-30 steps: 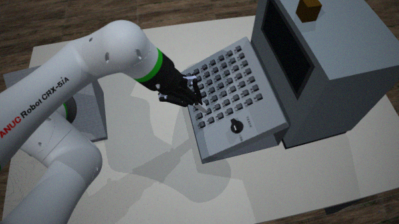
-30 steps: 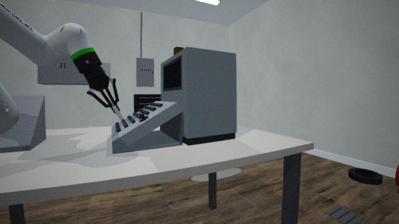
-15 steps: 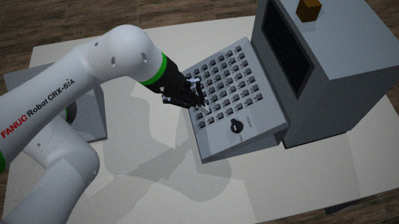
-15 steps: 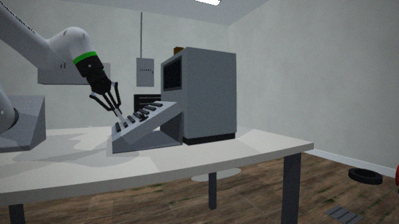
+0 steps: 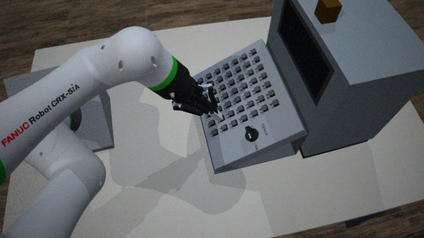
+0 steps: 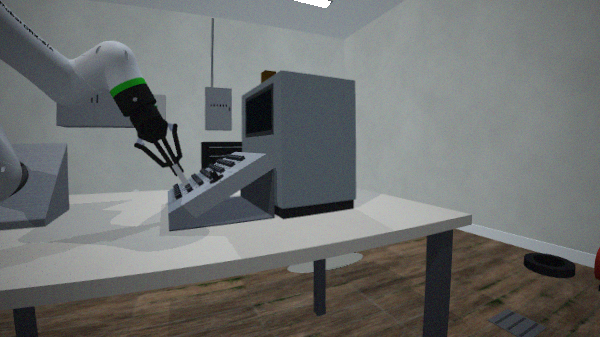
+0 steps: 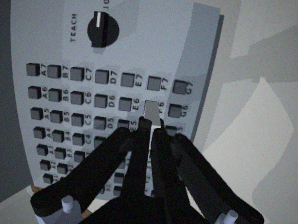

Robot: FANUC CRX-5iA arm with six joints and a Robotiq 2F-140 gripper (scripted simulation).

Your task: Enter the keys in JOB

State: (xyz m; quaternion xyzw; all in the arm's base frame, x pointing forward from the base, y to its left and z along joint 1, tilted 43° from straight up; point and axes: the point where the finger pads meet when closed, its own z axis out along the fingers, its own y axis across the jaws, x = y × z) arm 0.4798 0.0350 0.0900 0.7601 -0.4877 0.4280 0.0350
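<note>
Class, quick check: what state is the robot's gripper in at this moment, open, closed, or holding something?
Gripper: holding a thin, light-grey stylus; its fingertips are pressed around it and pointed at a key on the keypad.
</note>
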